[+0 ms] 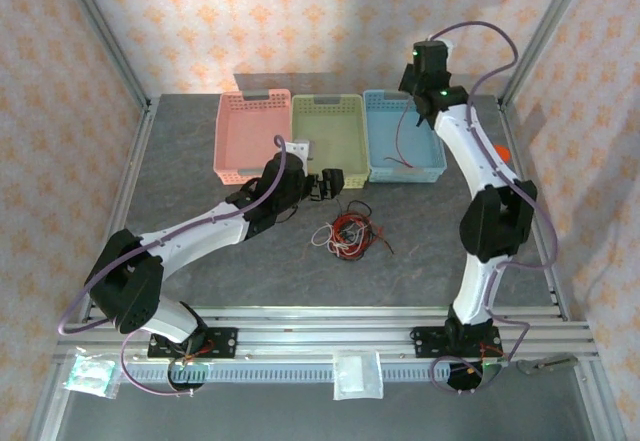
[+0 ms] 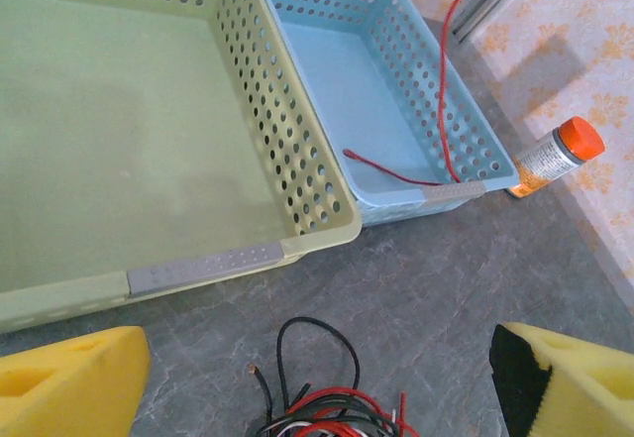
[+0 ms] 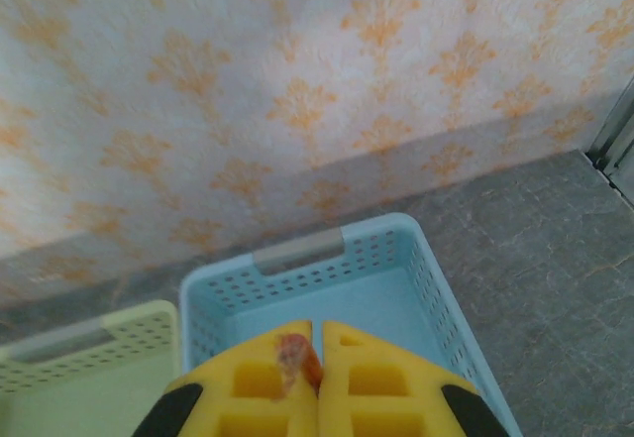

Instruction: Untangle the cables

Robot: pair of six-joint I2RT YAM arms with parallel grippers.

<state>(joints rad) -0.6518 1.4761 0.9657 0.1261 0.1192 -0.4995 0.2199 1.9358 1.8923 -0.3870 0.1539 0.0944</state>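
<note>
The flat grey stone-patterned tabletop (image 1: 190, 176) lay bare all round the loose tangle of thin red, black and white cables (image 1: 345, 231), which sat near the table's middle. A row of three perforated plastic baskets closed off its 12 o'clock side: pink (image 1: 240, 136), pale green (image 1: 328, 146) and light blue (image 1: 425, 151). The aluminium frame rail (image 1: 330, 336) ran across at 6 o'clock. An orange-capped bottle (image 2: 560, 155) stood at the blue basket's 3 o'clock side.

The left gripper (image 1: 335, 186) hung at the tangle's 11 o'clock, its yellow foam pads (image 2: 69, 378) spread wide with nothing between them. In its wrist view the tangle (image 2: 317, 412) lay low between the pads.

The tangle was a small knot. A black loop reached toward 12 o'clock and a loose end trailed toward 4 o'clock.

The right gripper (image 3: 317, 378) was raised over the blue basket (image 3: 436, 288), pads pressed together on the end of a separate thin red cable (image 3: 295, 358). That cable (image 2: 446, 80) hung nearly straight down into the basket. Its tail lay on the floor, running roughly 9 to 3 o'clock in the top view.
</note>
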